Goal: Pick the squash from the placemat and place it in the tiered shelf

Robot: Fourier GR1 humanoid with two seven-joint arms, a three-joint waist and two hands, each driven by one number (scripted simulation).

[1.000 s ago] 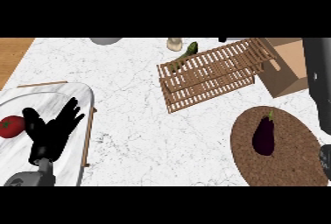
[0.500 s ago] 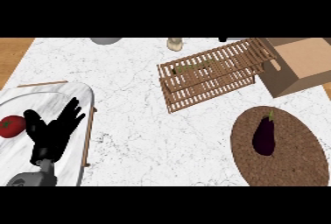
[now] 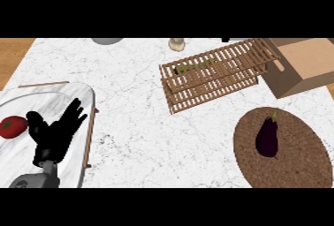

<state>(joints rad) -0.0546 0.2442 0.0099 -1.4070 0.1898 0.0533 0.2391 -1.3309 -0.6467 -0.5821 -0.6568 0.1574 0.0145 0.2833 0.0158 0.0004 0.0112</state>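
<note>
In the head view, you are looking at a dark purple vegetable, an eggplant by its looks rather than a squash, lying on the round woven placemat at lower right, stem end pointing up the frame. The slatted wooden tiered shelf is sitting well apart, up and to the left. Your left hand is resting spread wide over the tray beside a tomato; your right hand is not showing. Expect smooth, slippery, fairly stiff skin: wrap around the thick middle, not the stem.
</note>
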